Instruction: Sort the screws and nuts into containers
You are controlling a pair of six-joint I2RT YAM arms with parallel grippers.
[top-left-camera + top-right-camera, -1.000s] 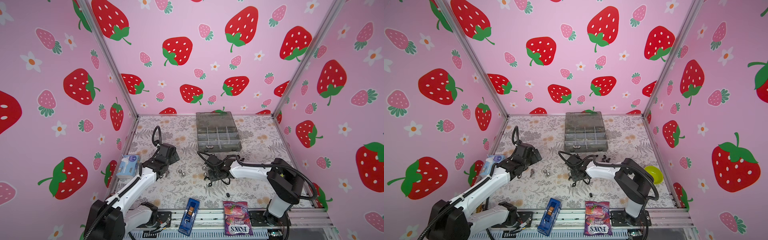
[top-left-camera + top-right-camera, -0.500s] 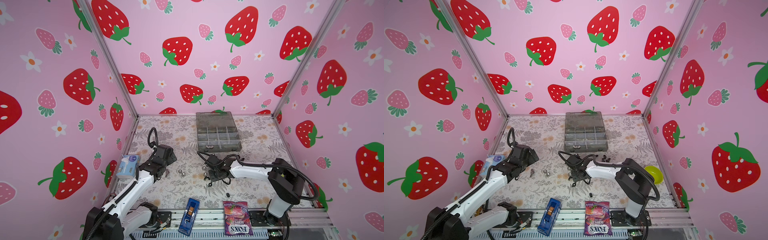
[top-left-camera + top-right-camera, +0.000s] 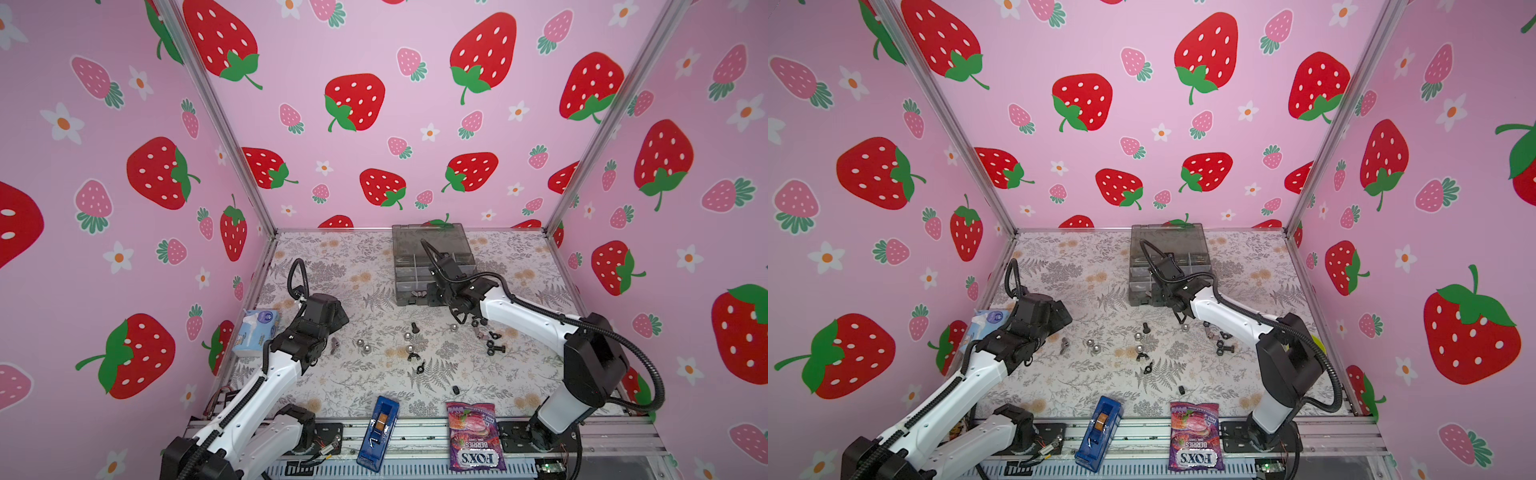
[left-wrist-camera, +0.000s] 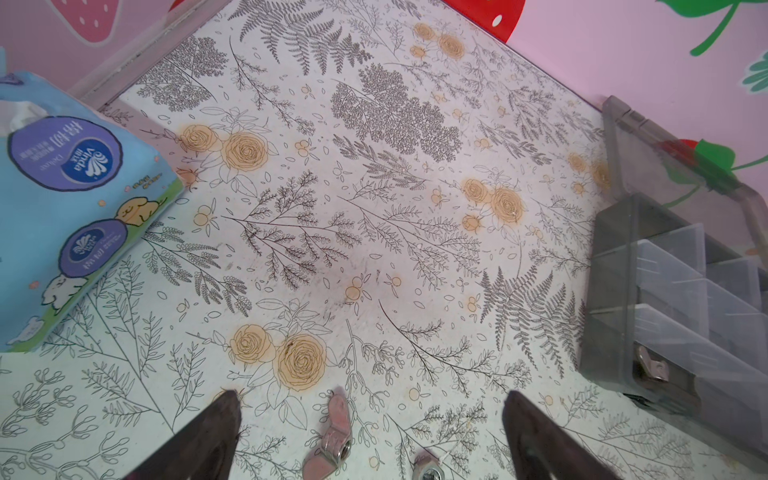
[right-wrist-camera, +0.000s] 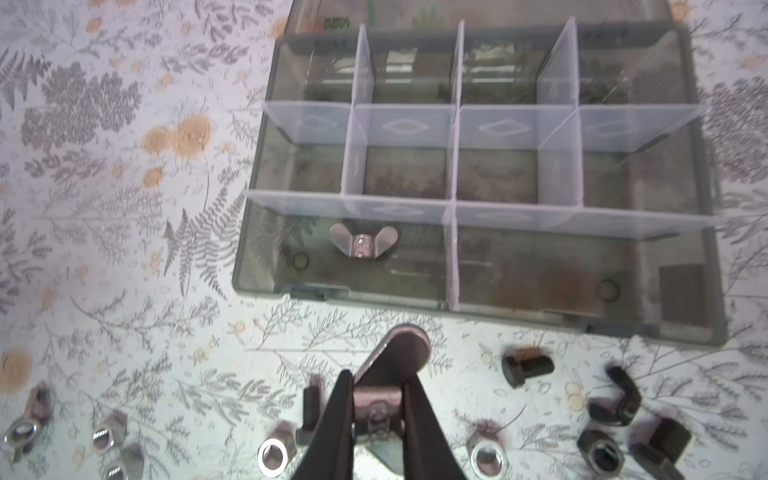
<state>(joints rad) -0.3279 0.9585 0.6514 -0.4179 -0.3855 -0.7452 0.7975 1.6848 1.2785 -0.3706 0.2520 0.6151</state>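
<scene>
Right gripper has moved up to the box front, pinching a wing nut. Left gripper stands spread near a second wing nut. A third wing nut lies in a front cell. Most screws and nuts remain on the table.

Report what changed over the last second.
The right gripper, shut on a silver wing nut, rose from the table and carried it toward the organiser box; it is now just short of the box's front wall. The left gripper drew back slightly, jaws open over a second silver wing nut. The loose screws and nuts, blue box and candy bag stayed put.
</scene>
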